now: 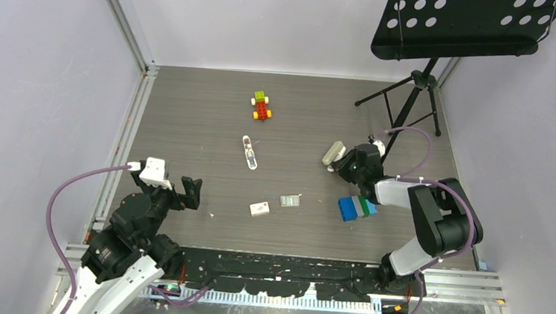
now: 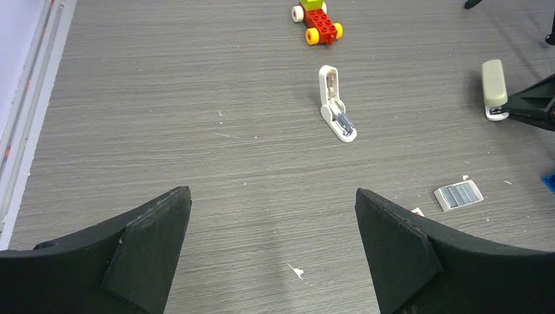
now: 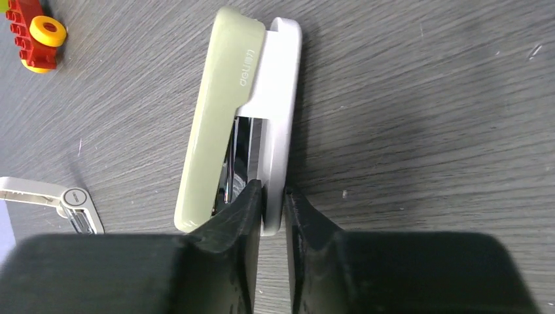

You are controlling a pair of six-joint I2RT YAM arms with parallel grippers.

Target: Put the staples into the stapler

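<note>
Stapler on its side on bench; right pincer pinches its white base, probably steadying it for opening. Left pincer spread wide, empty.

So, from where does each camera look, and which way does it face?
Top external: above and behind the arm bases, looking down on the table; both arms show.
Left wrist: low, facing out across the table; the open left gripper frames the bottom.
Right wrist: close above the stapler; the right gripper pinches its white base.
Shared: top and left wrist views both show the toy car and the staples.
</note>
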